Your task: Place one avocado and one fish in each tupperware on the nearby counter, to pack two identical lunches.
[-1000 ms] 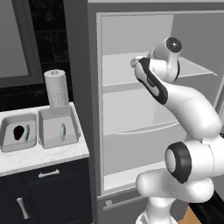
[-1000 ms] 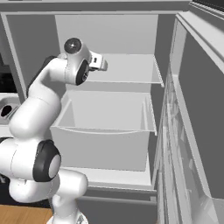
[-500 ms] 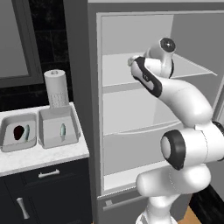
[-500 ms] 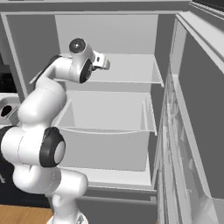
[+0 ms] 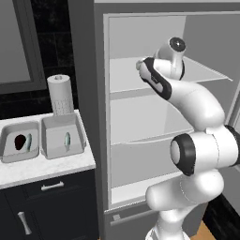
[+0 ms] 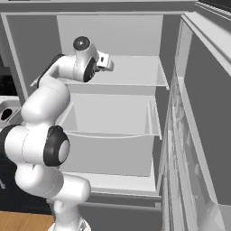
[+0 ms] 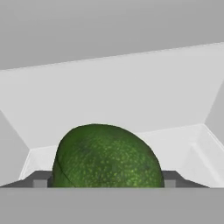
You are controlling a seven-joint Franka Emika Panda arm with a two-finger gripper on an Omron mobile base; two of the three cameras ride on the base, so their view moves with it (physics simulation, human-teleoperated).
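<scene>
Grasp step: claw point(image 7: 105, 183) straddles bumpy green avocado point(image 7: 107, 155) on white fridge shelf point(image 7: 183, 144); jaws clamped. Next: carry it out of the fridge.

In the hand view the avocado point(image 7: 107, 156) is cut off below, so its underside and what the jaws touch stay unseen. On the desk point(image 5: 44, 166), the left tupperware point(image 5: 18, 143) runs off the picture's edge; the pale slivers inside both are too small, perhaps fish.
</scene>
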